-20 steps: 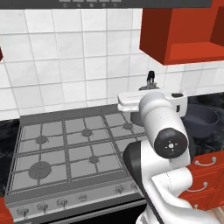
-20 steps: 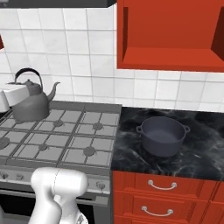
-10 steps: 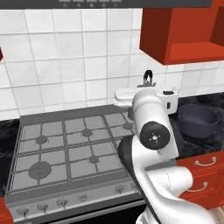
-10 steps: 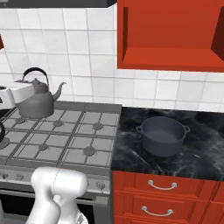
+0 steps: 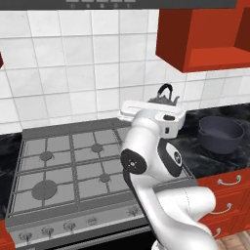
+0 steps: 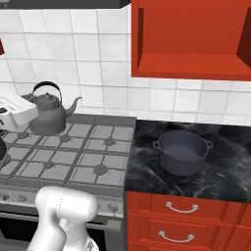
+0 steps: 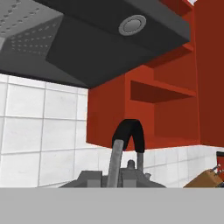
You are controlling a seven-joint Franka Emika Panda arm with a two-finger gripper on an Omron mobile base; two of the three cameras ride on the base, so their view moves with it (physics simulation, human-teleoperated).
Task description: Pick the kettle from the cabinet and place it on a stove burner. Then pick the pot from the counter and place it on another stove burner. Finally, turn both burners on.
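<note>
At left of the right view, the kettle (image 6: pixel 48 115) sits over the stove's (image 6: pixel 68 152) rear burner, the gripper's fingers apparently pinching it.

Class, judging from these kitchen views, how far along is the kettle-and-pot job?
Done: the kettle is out of the cabinet, over the stove.
In hand: setting it on a rear burner; whether it rests there is unclear.
Left: the pot sits on the counter; both burners need lighting.

Rose white from the near right of the left base view, elbow bent, forearm reaching far toward the back wall, wrist level, with the gripper (image 6: pixel 20 113) near the centre, jaws closed tight, hand turned sideways.
</note>
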